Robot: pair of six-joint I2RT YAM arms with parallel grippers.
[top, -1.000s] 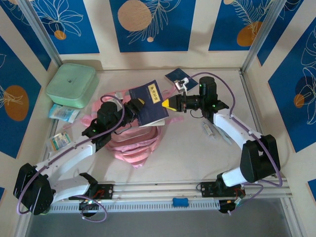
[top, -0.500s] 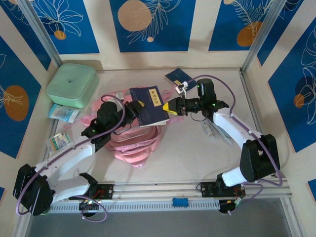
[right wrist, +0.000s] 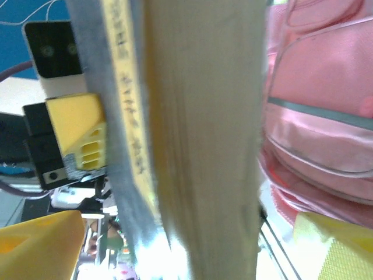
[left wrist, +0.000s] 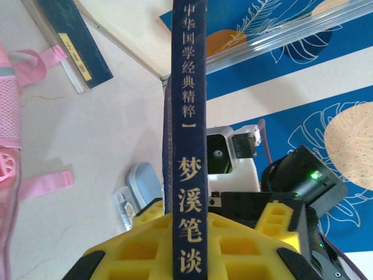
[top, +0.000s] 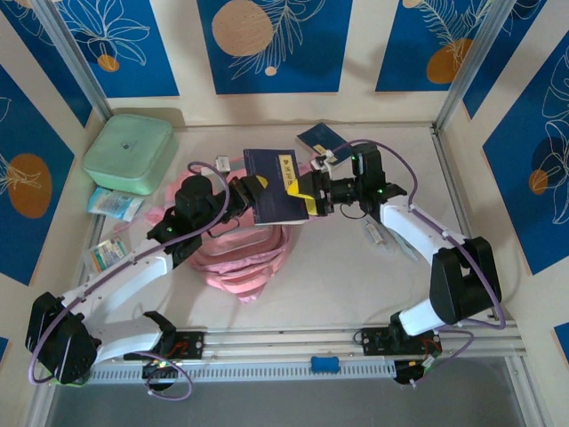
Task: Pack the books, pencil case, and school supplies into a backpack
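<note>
Navy paperback [top: 277,181], thin and light, hangs over the pink backpack [top: 244,262], clamped at its spine by my left gripper [top: 254,189]. My right gripper [top: 308,194] stands spread astride the page edge. I judge the covers floppy, so the stiffer spine is the place to hold.

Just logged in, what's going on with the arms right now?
The left gripper is clamped on a thin dark navy paperback book, holding it over the soft pink backpack. The right gripper has its jaws open around the book's other edge, not gripping it. A second navy book lies on the table behind.
</note>
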